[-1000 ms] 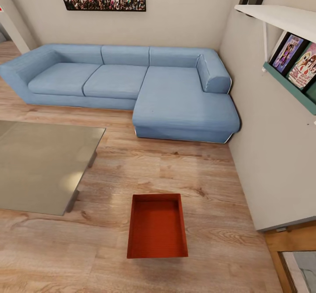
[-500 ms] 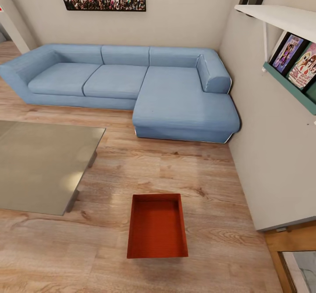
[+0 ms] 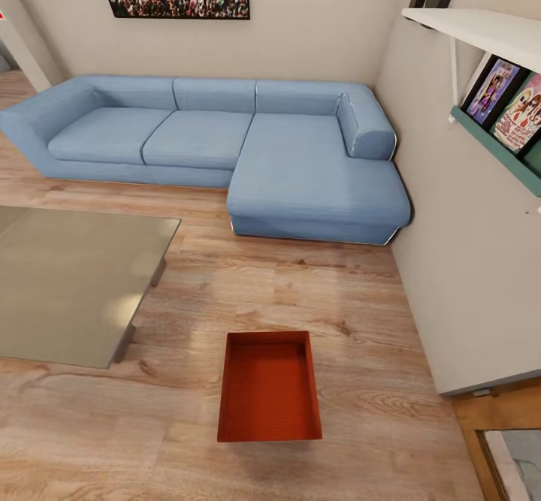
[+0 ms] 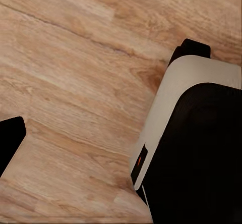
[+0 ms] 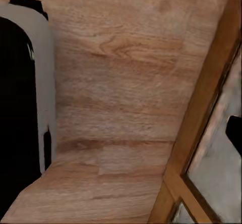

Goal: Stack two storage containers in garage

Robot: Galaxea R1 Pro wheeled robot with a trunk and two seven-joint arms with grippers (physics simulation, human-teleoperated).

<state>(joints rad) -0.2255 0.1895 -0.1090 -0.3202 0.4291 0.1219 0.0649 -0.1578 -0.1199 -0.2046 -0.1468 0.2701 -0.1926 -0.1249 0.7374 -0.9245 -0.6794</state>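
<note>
One red-orange storage container [image 3: 269, 386] lies open-topped and empty on the living room's light wood planks, straight ahead and low in the head view. It sits between the glass table and the right wall. In the left wrist view a single dark fingertip [image 4: 10, 139] of my left gripper shows at the picture's edge over bare planks. A dark fingertip [image 5: 234, 131] of my right gripper likewise sits at the edge, over a wood-framed glass pane. Nothing lies between the fingers of either gripper, and both stand apart from the container.
A blue sectional sofa [image 3: 225, 140] runs along the back wall. A low glass coffee table [image 3: 68, 283] stands at the left. A wall shelf [image 3: 496, 73] with pictures juts out at the right, above a wood-framed glass door [image 3: 503, 441]. My own base [image 4: 196, 143] fills part of both wrist views.
</note>
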